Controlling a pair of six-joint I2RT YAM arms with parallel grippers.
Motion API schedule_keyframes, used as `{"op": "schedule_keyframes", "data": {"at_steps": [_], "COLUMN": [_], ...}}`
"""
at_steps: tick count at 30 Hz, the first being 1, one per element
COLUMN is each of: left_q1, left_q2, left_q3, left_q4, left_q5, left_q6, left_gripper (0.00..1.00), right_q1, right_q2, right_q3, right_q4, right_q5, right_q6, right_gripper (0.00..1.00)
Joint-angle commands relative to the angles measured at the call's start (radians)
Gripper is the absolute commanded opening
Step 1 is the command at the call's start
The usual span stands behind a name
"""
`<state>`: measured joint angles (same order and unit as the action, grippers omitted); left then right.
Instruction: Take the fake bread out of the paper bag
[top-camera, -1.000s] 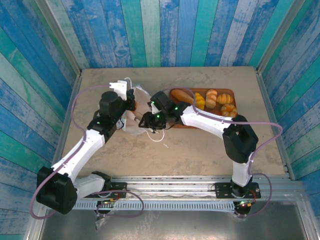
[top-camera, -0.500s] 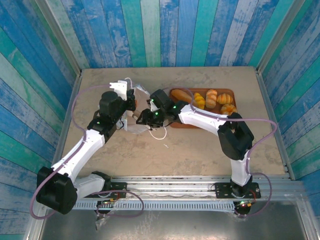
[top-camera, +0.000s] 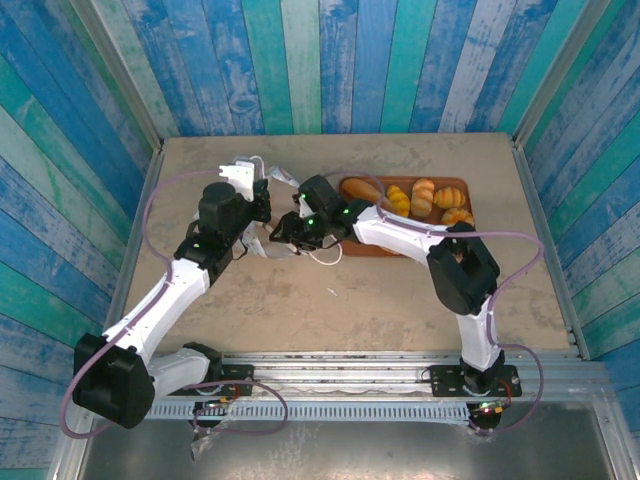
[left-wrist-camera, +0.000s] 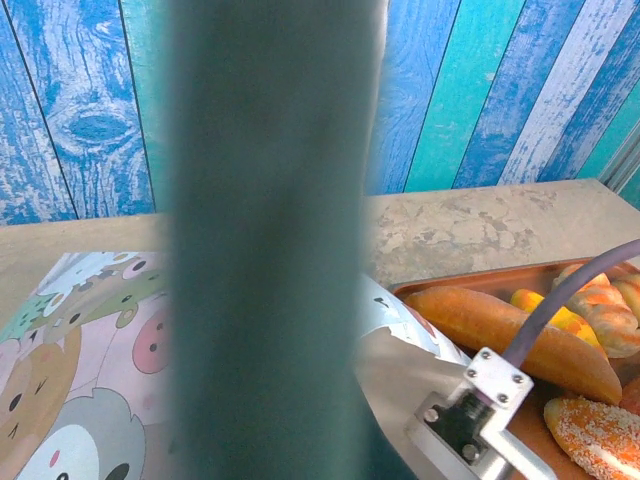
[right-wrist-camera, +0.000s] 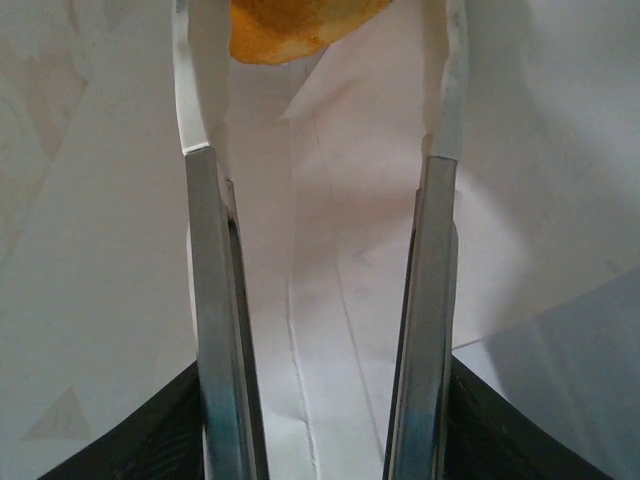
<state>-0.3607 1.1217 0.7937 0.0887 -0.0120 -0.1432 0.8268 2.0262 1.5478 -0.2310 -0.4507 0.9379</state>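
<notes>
The white paper bag (top-camera: 262, 222) lies on its side left of centre, its cartoon print (left-wrist-camera: 90, 330) facing up. My left gripper (top-camera: 257, 203) is shut on the bag's upper edge; its blurred dark finger (left-wrist-camera: 270, 250) blocks the middle of the left wrist view. My right gripper (top-camera: 281, 233) is pushed into the bag's mouth. Its jaws (right-wrist-camera: 318, 80) stand open over white paper (right-wrist-camera: 330, 300). One orange piece of fake bread (right-wrist-camera: 300, 28) lies just ahead between the fingertips, with a gap on the right side. More fake bread (top-camera: 425, 196) sits on the tray.
A brown tray (top-camera: 400, 251) stands right of the bag, a long baguette (left-wrist-camera: 510, 335) nearest the bag's mouth. The bag's white cord handle (top-camera: 322, 259) trails on the table by the right wrist. Blue plank walls close in the back and sides.
My right gripper has slid left and deeper into the bag, the right arm stretching after it. The left arm has held still.
</notes>
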Motion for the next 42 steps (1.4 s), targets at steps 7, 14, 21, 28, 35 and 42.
{"op": "schedule_keyframes", "data": {"at_steps": [7, 14, 21, 28, 35, 42], "left_q1": [0.0, 0.001, 0.001, 0.001, 0.0, 0.0], "left_q2": [-0.048, -0.024, -0.002, 0.011, 0.05, 0.091], "left_q3": [0.004, 0.013, 0.019, 0.04, 0.086, 0.132], "left_q4": [0.023, 0.01, 0.0, -0.023, -0.076, -0.112], "left_q5": [0.017, -0.053, -0.125, -0.179, -0.245, -0.26], "left_q6": [-0.001, -0.042, -0.09, -0.128, -0.175, -0.196], "left_gripper": [0.0, 0.0, 0.0, 0.0, 0.0, 0.0], "right_q1": [-0.004, 0.006, 0.014, 0.015, 0.036, 0.053], "right_q2": [0.003, -0.084, -0.187, -0.274, -0.38, -0.521], "right_q3": [0.03, 0.013, -0.035, -0.082, -0.148, -0.195], "right_q4": [-0.02, -0.098, -0.143, -0.184, -0.229, -0.326], "right_q5": [0.02, 0.111, 0.169, 0.197, 0.254, 0.353], "right_q6": [-0.044, -0.135, -0.18, -0.209, -0.257, -0.314], "right_gripper": [0.38, 0.33, 0.3, 0.28, 0.27, 0.27]}}
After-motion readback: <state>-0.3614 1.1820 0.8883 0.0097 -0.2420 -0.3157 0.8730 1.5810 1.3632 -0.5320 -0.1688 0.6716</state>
